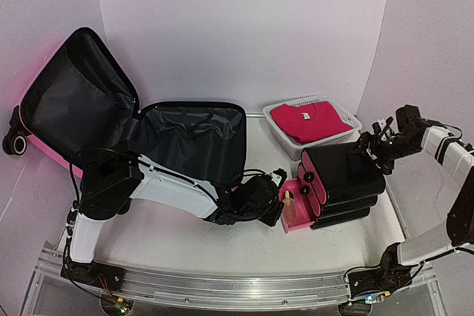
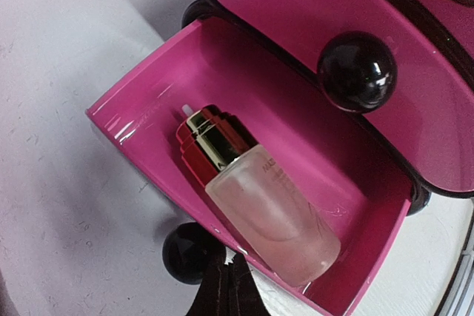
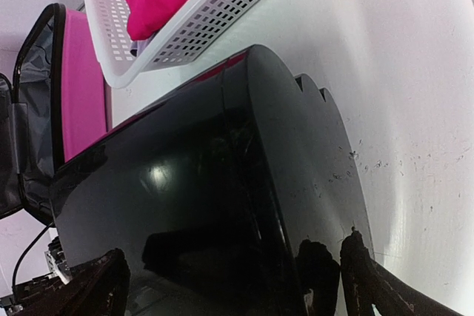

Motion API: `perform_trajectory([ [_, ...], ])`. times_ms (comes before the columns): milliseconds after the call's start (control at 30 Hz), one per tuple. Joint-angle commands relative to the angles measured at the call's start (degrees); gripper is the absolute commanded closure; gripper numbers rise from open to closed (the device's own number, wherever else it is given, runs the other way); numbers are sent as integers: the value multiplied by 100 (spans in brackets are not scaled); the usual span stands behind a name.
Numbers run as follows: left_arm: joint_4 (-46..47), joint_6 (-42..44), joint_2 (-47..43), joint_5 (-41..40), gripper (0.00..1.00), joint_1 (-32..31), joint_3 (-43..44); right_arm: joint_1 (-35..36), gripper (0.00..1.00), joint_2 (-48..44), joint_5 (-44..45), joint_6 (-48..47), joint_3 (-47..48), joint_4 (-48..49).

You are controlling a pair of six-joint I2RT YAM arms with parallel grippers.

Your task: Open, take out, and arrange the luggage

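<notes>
Two tools at the black cases (image 1: 348,175); the suitcase (image 1: 185,138) lies open behind and left of the left one.
Pinched together, the left tool (image 2: 222,286) sits just beside the knob (image 2: 194,253) of a pulled-out drawer (image 2: 148,120) holding a bottle (image 2: 259,197); the right tool (image 1: 374,142) stands wide apart over those cases. The suitcase should handle stiff and light, its shell slippery and apt to roll on its wheels (image 1: 13,142); the zip rim (image 1: 192,105) looks the surest hold.

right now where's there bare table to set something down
Bare table runs along the near edge, between the left arm and the front rail; another strip lies right of the black cases. Crowded: luggage, basket and open pink drawer bunch together mid-table.
</notes>
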Motion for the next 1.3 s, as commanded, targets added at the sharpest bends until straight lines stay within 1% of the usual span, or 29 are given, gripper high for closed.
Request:
perform_trajectory([
  [0, 112, -366, 112, 106, 100, 93, 216, 48, 2, 58, -326, 80, 229, 149],
  [67, 131, -415, 212, 190, 100, 129, 267, 48, 2, 71, -324, 75, 217, 163],
  [167, 295, -369, 384, 604, 100, 195, 399, 48, 2, 105, -309, 58, 183, 173],
  [367, 910, -147, 509, 790, 100, 259, 502, 48, 2, 135, -345, 95, 125, 189],
  [567, 1206, -195, 883, 1233, 100, 391, 1139, 48, 2, 148, -508, 187, 98, 234],
  [767, 1368, -222, 1111, 1249, 100, 409, 1602, 48, 2, 105, -512, 223, 58, 234],
  [800, 1415, -275, 1134, 1431, 100, 416, 1635, 48, 2, 98, -507, 224, 50, 234],
  [1067, 1855, -742, 1282, 2145, 100, 440, 1577, 48, 2, 93, -493, 275, 96, 251],
  [1133, 1886, -684, 1256, 2127, 100, 440, 1509, 48, 2, 95, -481, 275, 125, 244],
  [1200, 1889, -451, 1104, 2022, 100, 427, 1366, 48, 2, 80, -424, 256, 130, 241],
  [1267, 1905, -309, 894, 1901, 97, 443, 1116, 48, 2, 74, -375, 242, 112, 235],
])
